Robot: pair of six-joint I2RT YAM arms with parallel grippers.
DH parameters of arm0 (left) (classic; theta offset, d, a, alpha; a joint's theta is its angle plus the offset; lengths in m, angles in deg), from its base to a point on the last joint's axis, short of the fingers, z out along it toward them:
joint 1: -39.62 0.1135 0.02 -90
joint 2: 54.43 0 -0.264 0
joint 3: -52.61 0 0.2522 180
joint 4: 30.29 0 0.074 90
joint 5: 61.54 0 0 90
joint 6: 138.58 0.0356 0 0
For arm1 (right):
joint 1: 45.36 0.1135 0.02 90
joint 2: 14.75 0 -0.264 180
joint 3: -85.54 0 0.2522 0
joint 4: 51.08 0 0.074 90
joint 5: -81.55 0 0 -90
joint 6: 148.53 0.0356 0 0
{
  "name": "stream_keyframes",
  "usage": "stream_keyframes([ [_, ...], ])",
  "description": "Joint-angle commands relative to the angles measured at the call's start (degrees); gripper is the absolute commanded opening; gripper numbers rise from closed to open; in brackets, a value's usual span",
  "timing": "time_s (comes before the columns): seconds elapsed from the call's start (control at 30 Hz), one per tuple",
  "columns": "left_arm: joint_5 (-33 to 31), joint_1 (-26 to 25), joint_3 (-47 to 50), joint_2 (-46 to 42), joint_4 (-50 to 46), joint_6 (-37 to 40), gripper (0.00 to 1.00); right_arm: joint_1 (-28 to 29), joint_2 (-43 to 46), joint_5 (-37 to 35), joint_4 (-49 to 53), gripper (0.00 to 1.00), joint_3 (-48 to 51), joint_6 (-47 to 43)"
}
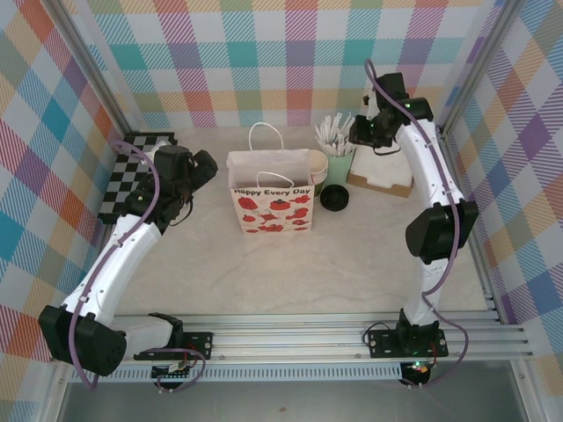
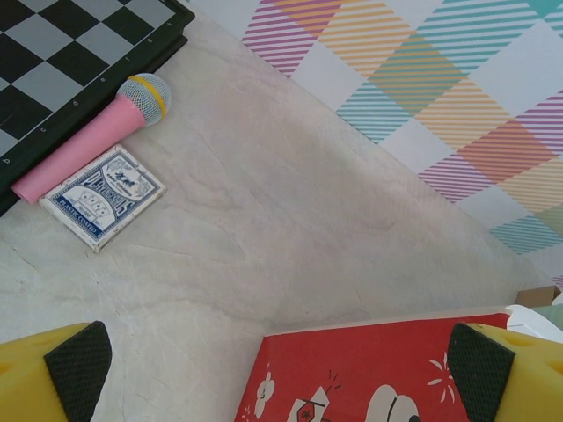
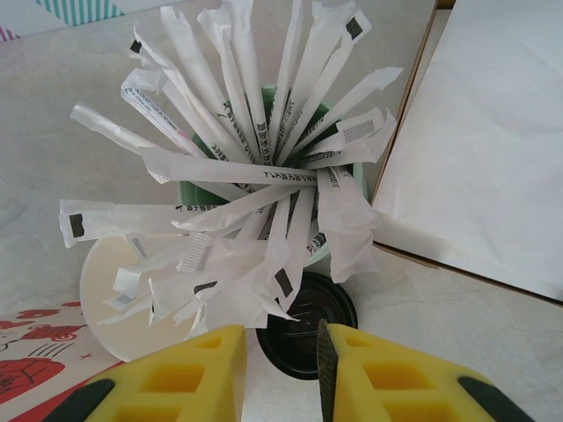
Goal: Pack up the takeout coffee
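Upright on counter (image 1: 264, 272), takeout coffee (image 1: 335, 197) is seen just right of white paper bag (image 1: 269, 200), on near side of mint cup (image 1: 338, 165) of wrapped sticks (image 1: 332, 132). At bag's left, left gripper (image 2: 280, 365) is spread wide, released. Over sticks, right gripper (image 3: 280, 343) is poised, jaws narrowed; whether anything is grasped cannot be told.

Pastel plaid walls (image 1: 264, 53) at the back and both sides, with teal, pink, orange and purple bands on white. Tabletop (image 1: 290, 272) is pale beige with faint marble veining, matte, evenly lit, soft shadows. Grey metal frame posts (image 1: 88, 77) slant in at upper left and upper right. Ribbed aluminium rail (image 1: 290, 338) spans the bottom of the frame.
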Motion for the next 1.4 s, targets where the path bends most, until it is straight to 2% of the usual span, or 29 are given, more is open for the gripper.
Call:
stream_keyframes([
  [0.0, -1.3, 0.5, 0.0, -0.1, 0.2, -0.3, 1.0, -0.4, -1.0, 1.2, 0.2, 0.3, -1.8, 0.0],
  [0.27, -1.9, 0.5, -0.4, -0.3, -0.3, -0.1, 1.0, -0.4, -2.6, 2.1, -0.1, 0.29, -2.4, -0.7],
  [0.53, -1.7, 0.5, -0.6, 0.1, -0.2, 0.1, 1.0, -0.3, -2.5, 2.7, -0.3, 0.17, -2.6, -1.5],
  [0.63, -1.5, 0.5, -0.6, 0.3, -0.2, 0.0, 1.0, -0.4, -2.1, 2.4, -0.3, 0.08, -2.5, -2.8],
  [0.7, -1.3, 0.5, -0.6, 0.4, 0.0, -0.1, 1.0, -0.4, -1.9, 1.9, -0.1, 0.05, -2.4, -3.5],
  [1.37, 0.9, 0.5, -1.4, 1.3, 0.6, 0.0, 1.0, -0.4, 3.3, 0.7, 0.9, 0.06, -2.2, -5.5],
])
